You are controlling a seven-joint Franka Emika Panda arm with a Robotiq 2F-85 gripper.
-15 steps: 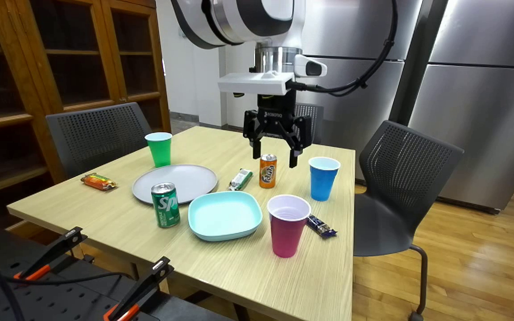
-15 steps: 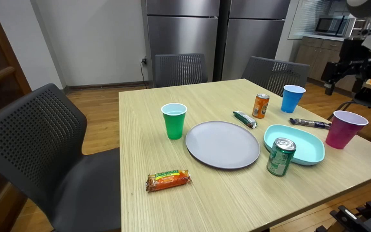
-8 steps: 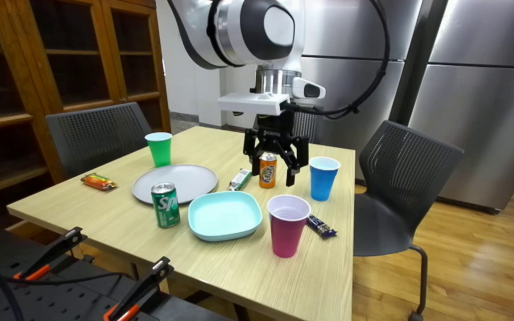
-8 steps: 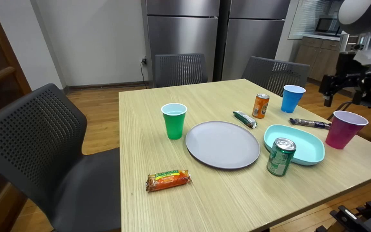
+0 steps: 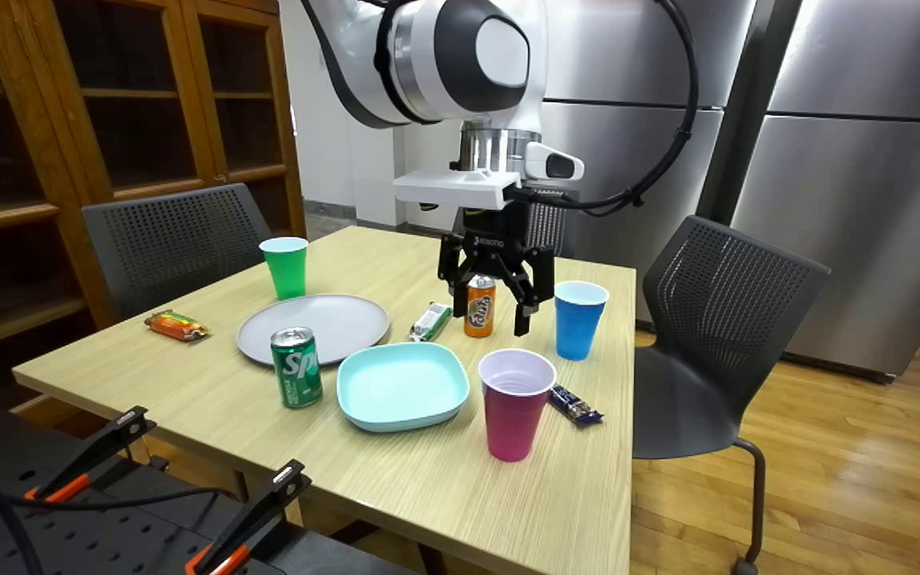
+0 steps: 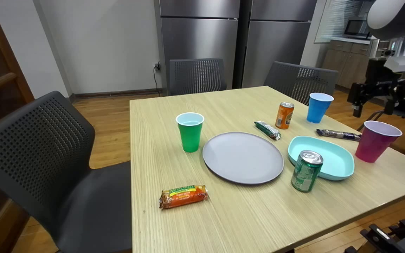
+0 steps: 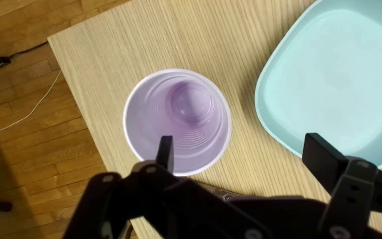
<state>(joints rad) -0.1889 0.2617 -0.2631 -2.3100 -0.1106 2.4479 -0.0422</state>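
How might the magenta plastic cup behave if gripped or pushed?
The magenta plastic cup is probably light: the wrist view shows nothing inside. Its thin-looking wall may flex when squeezed. With a base narrower than its rim, it could tip if pushed high.

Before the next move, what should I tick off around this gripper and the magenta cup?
1. Gripper open: ok, jaws wide apart.
2. Gripper empty: ok, nothing held.
3. Magenta cup upright: ok, in both exterior views.
4. Magenta cup centred between the jaws: not ok; in the wrist view it sits toward one side.
5. Dark-blue wrapped snack bar clear of the magenta cup: cannot tell; the cup hides one end in an exterior view.
6. Orange Fanta can upright: ok.
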